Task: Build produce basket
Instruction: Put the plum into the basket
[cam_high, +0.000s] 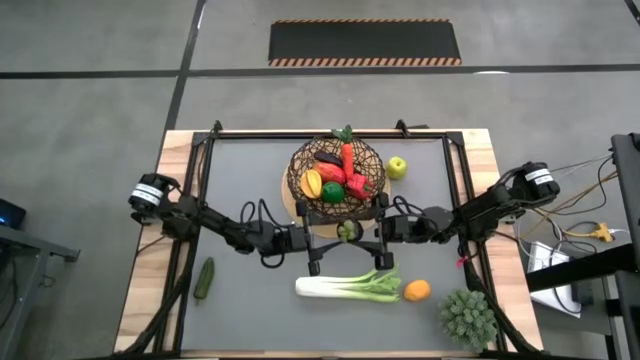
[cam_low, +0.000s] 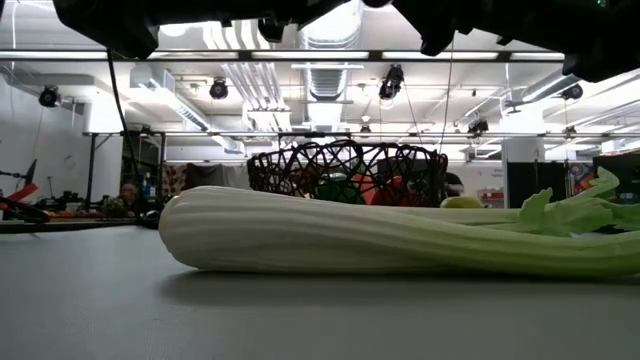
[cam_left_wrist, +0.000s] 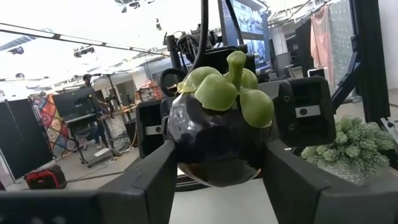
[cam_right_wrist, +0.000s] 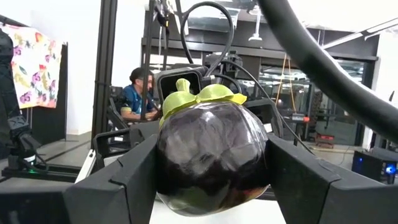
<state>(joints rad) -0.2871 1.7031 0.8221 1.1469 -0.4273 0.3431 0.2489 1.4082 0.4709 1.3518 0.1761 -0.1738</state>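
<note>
A dark eggplant (cam_high: 347, 231) with a green cap hangs in the air just in front of the basket, between both grippers. My left gripper (cam_high: 338, 233) reaches it from the left and my right gripper (cam_high: 357, 232) from the right; both are shut on it. The dark woven basket (cam_high: 300, 172) stands at the table's far middle and holds a carrot (cam_high: 347, 157), a yellow star fruit (cam_high: 313, 183), a red pepper (cam_high: 359, 184) and a green piece (cam_high: 332, 193). The low view shows only the leek (cam_low: 300, 235) lying in front of the basket (cam_low: 290, 165). My left gripper pinches the eggplant's dark body (cam_left_wrist: 186, 143) between its two fingers (cam_left_wrist: 155, 180), on opposite sides below the green cap. The fingers come level from the table's left. The eggplant sits upright, stem up, clear of the table. My right gripper pinches the same dark body (cam_right_wrist: 177, 155) between its two fingers (cam_right_wrist: 134, 177), on opposite sides below the cap. The fingers come level from the table's right. The eggplant sits upright and lifted clear.
A green apple (cam_high: 397, 167) lies right of the basket. The leek (cam_high: 350, 287) and an orange (cam_high: 416, 290) lie near the front, a cucumber (cam_high: 204, 279) at front left, and a spiky green plant (cam_high: 468, 318) at front right. A person (cam_right_wrist: 138, 93) sits beyond the table.
</note>
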